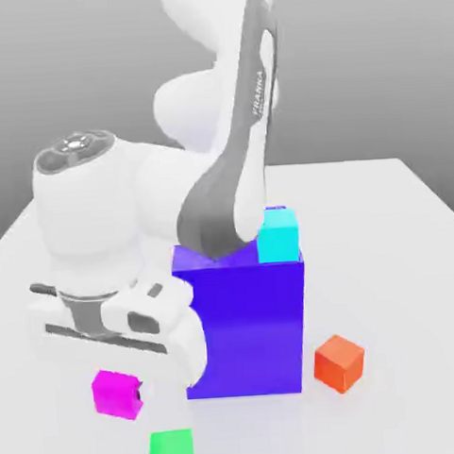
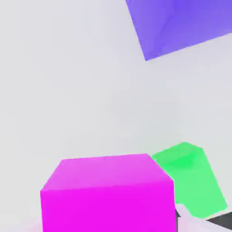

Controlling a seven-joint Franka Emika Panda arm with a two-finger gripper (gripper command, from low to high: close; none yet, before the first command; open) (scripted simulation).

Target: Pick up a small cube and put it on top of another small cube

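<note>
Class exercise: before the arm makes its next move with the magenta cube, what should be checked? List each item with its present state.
1. End effector shut on magenta cube: ok.
2. Magenta cube lifted off the table: cannot tell.
3. Green cube has a bare top to stack on: ok.
4. Orange cube stands apart from the magenta cube: ok.
5. Tall blue block close beside the arm, cyan cube on it: mind clearance, cannot tell.
</note>
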